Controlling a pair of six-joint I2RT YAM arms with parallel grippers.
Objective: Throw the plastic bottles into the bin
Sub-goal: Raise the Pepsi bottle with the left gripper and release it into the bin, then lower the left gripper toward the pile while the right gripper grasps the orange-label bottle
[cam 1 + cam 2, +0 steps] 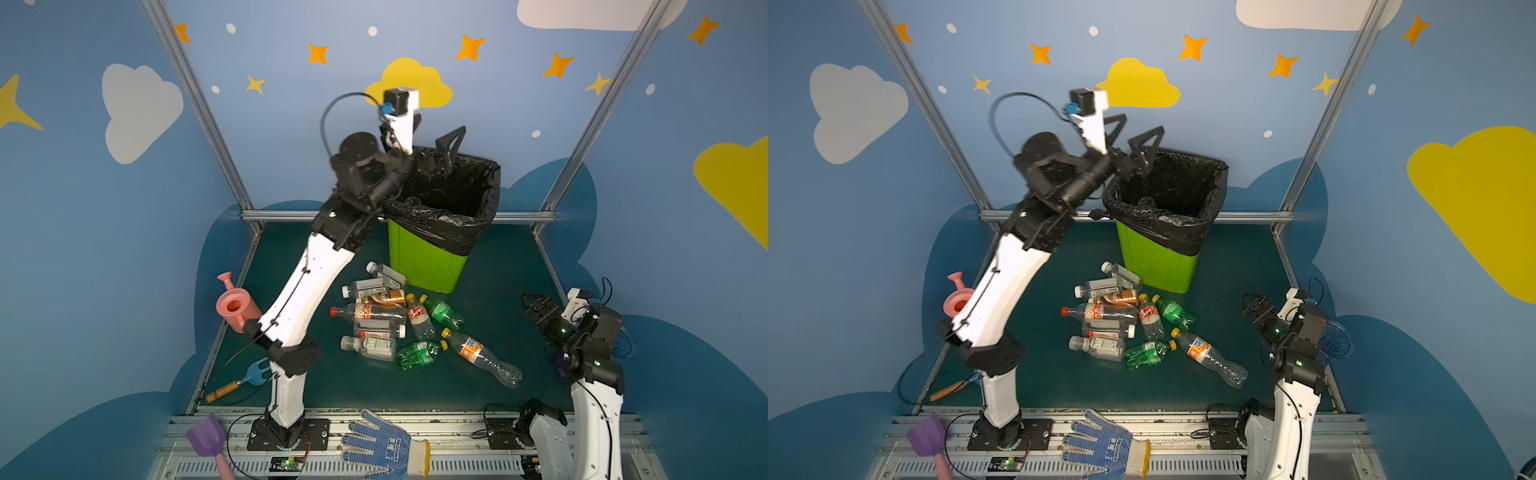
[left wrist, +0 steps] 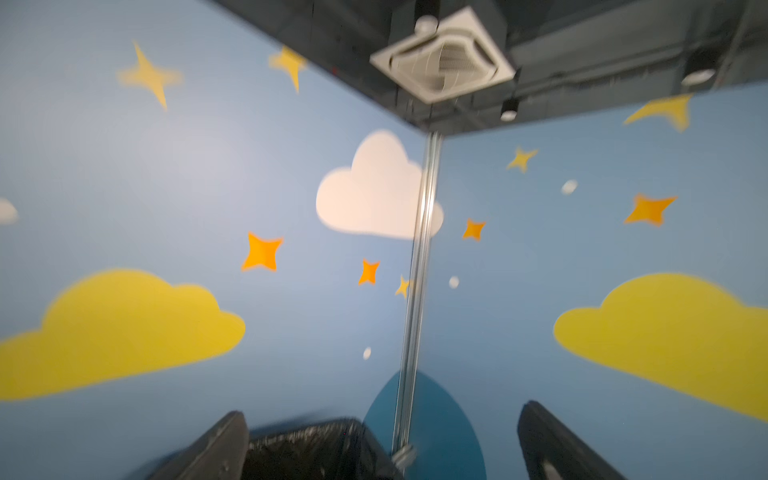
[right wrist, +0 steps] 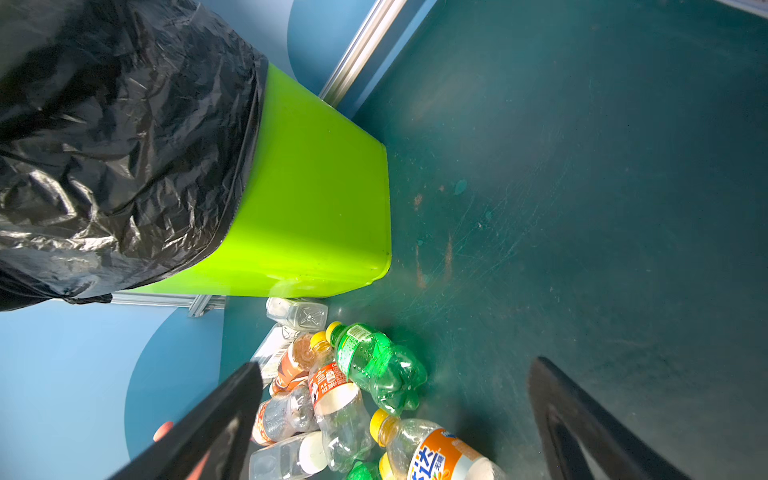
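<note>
The plastic bottles (image 1: 386, 324) (image 1: 1121, 324) lie in a loose pile on the dark green mat in front of the bin, clear and green ones mixed. The bin (image 1: 424, 262) (image 1: 1154, 266) is bright green with a black bag folded over its rim. My left gripper (image 1: 434, 137) (image 1: 1133, 137) hangs above the bin's back left rim, open, nothing between its fingers (image 2: 224, 444); its wrist view is blurred and catches mostly the painted walls and ceiling, with the bag's edge (image 2: 307, 449) at the bottom. My right gripper (image 1: 536, 307) (image 1: 1256, 305) hovers open and empty to the right of the pile, with bottles (image 3: 353, 399) and the bin (image 3: 316, 187) ahead of it.
A pink watering can (image 1: 235, 305) stands at the mat's left edge behind my left arm. A blue hand fork with a wooden handle (image 1: 249, 376) lies near the left front corner. A purple scoop (image 1: 205, 436) and a blue-dotted glove (image 1: 382, 444) rest on the front rail.
</note>
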